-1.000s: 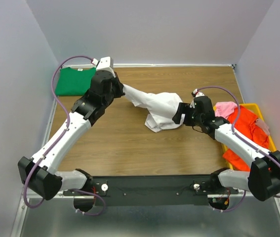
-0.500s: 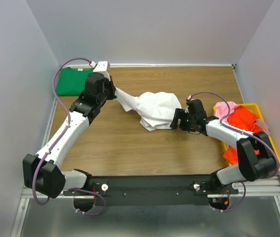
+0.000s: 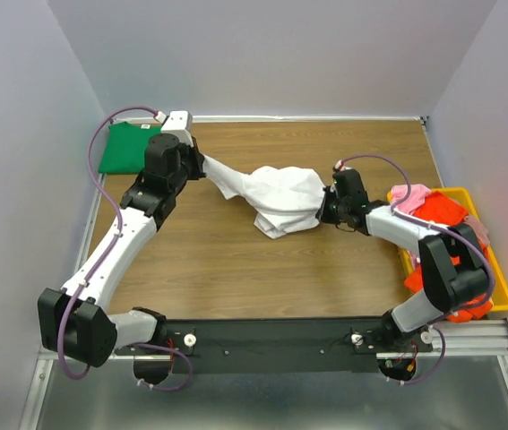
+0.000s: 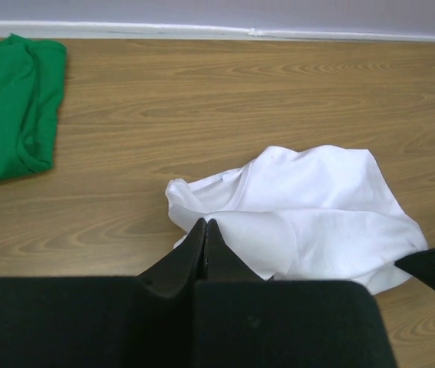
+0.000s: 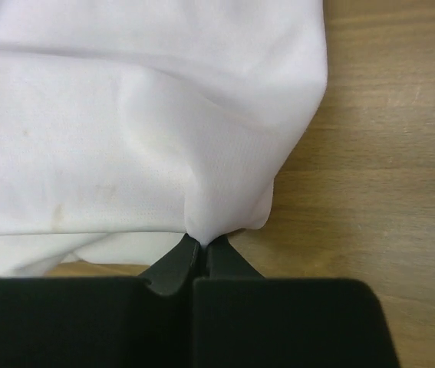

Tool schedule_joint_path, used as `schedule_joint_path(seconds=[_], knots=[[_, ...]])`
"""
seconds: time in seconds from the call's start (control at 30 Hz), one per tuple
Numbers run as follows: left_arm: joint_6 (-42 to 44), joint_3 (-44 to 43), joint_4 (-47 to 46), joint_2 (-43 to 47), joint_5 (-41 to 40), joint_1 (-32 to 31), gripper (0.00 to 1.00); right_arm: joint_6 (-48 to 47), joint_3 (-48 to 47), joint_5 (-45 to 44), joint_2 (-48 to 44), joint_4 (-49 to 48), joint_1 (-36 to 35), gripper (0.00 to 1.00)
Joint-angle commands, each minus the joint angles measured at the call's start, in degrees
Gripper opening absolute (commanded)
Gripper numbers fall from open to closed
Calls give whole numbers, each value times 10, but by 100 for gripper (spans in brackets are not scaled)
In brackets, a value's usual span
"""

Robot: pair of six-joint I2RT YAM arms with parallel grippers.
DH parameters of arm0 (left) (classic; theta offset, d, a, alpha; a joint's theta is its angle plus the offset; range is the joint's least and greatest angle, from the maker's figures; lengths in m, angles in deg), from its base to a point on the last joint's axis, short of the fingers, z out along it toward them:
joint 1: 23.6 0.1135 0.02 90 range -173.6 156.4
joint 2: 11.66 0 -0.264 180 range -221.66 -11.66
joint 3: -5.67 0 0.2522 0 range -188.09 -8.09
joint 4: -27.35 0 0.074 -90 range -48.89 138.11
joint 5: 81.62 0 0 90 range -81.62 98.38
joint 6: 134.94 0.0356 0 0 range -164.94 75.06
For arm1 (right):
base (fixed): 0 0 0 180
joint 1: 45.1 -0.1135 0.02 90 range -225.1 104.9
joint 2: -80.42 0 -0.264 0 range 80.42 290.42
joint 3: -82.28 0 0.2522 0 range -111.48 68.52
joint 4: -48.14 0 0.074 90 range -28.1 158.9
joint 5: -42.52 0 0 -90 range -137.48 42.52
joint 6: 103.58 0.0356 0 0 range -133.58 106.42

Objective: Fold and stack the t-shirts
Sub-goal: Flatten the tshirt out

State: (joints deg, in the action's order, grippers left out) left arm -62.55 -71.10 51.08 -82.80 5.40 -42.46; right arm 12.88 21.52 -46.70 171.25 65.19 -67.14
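A crumpled white t-shirt (image 3: 280,202) lies mid-table, one end drawn out to the left. My left gripper (image 3: 202,167) is shut on that end; in the left wrist view the closed tips (image 4: 205,223) sit against the white cloth (image 4: 309,207). At the shirt's right edge, my right gripper (image 3: 323,208) is shut on a fold; in the right wrist view the tips (image 5: 203,242) pinch white fabric (image 5: 125,138). A folded green t-shirt (image 3: 128,148) rests flat in the far left corner and shows again as green cloth (image 4: 6,107) in the left wrist view.
A yellow bin (image 3: 502,287) stands at the right table edge, holding an orange-red shirt (image 3: 442,210) and a pink one (image 3: 408,194). Grey walls close in the table on three sides. The right gripper's black tip (image 4: 432,264) shows in the left wrist view.
My right gripper moved left to the white shirt's right edge and closed on a fold. The left gripper drew back to the far left with its end of the shirt.
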Motion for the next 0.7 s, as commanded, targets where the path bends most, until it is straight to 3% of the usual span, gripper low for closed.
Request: schedule_joint_path(seconds=[0.0, 0.17, 0.27, 0.4, 0.43, 0.5, 0.57, 0.6, 0.67], knots=[[17, 15, -28, 36, -39, 23, 0, -44, -51, -66, -86, 69, 0, 0], [16, 32, -33, 60, -66, 48, 0, -98, -109, -142, -214, 176, -1, 0], [13, 40, -37, 66, -53, 55, 0, -119, -156, -178, -240, 188, -1, 3], [8, 46, -38, 64, -33, 63, 0, -170, -225, -256, -189, 186, 2, 4], [7, 48, -38, 63, -26, 63, 0, -179, -257, -262, -139, 186, 5, 7], [6, 52, -39, 62, -19, 63, 0, -177, -285, -260, -90, 185, 16, 15], [4, 57, -41, 58, -9, 63, 0, -164, -316, -263, -20, 181, 31, 50], [4, 59, -41, 57, -7, 63, 0, -149, -325, -279, 2, 181, 33, 58], [5, 60, -38, 47, 2, 63, 0, -137, -335, -280, 36, 181, 34, 64]])
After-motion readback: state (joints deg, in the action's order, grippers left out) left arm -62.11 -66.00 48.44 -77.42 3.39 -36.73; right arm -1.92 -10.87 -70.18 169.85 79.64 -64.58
